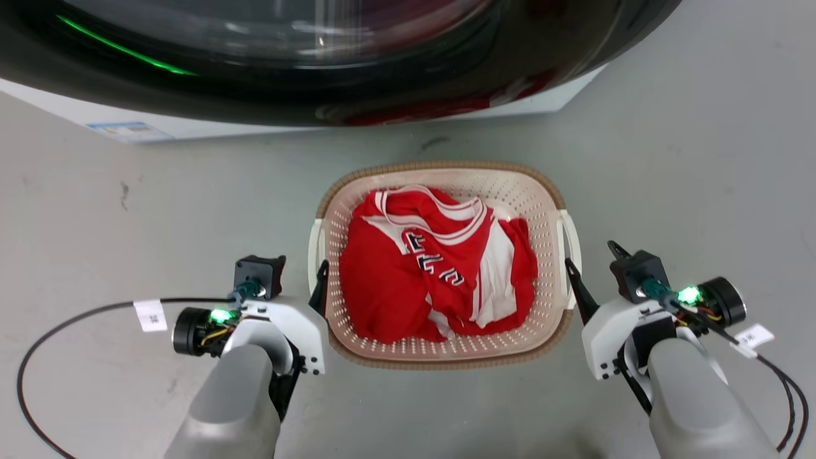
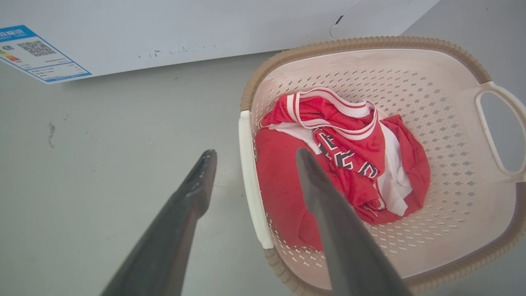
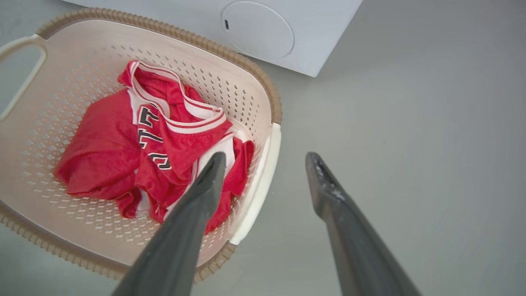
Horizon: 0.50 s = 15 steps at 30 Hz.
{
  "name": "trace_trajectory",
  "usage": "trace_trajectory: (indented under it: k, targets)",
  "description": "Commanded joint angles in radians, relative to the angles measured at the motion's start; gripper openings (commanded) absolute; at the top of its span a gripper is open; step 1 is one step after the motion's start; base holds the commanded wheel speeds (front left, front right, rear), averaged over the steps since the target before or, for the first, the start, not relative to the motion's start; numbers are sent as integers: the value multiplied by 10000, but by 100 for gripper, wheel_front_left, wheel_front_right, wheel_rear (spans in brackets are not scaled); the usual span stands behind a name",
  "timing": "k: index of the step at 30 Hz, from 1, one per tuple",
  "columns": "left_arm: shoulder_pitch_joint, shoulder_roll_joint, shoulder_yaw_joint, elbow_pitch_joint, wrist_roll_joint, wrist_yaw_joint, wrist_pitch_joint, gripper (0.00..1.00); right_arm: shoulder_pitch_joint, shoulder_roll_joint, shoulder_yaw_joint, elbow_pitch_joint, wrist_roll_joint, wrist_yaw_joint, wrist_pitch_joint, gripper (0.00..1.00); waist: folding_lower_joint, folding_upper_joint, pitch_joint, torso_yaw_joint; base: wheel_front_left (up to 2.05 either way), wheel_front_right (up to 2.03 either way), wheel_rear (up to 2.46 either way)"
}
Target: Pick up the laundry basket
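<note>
**What can't be made out**

Washer (image 1: 319, 64), beyond both grippers: cut by head view's top edge; only door's lower arc + base show. Sticker (image 2: 39, 53) on its front, up-left of left gripper (image 2: 255, 153): cropped at frame edge, print too small to read. Shirt (image 2: 279, 176): crumpled, lettering folded, unreadable; left gripper's inner finger (image 2: 328, 213) covers part. Shirt hides basket (image 2: 431, 82) floor under it. Basket side far from each gripper runs off frame in that wrist view. Right gripper (image 3: 266, 156): inner finger (image 3: 193, 222) covers shirt hem + basket wall. Tag (image 1: 150, 315) on cable behind left gripper: print illegible. Head view: left gripper's outer finger hidden behind camera block (image 1: 258, 275).
</note>
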Motion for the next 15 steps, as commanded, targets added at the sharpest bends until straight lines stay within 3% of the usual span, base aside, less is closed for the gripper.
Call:
trace_trajectory:
  k: [1, 15]
  targets:
    - [-149, 50, 0, 82, -49, -18, -25, 100, -229, -13, 4, 104, -72, -7, -19, 100, -1, 0, 283, -56, 0, 0, 0]
    - [-1576, 111, -376, 1418, -169, -217, -25, 100, -2030, -34, -608, 2450, -916, -7, -18, 100, -1, 0, 1444, 26, 0, 0, 0]
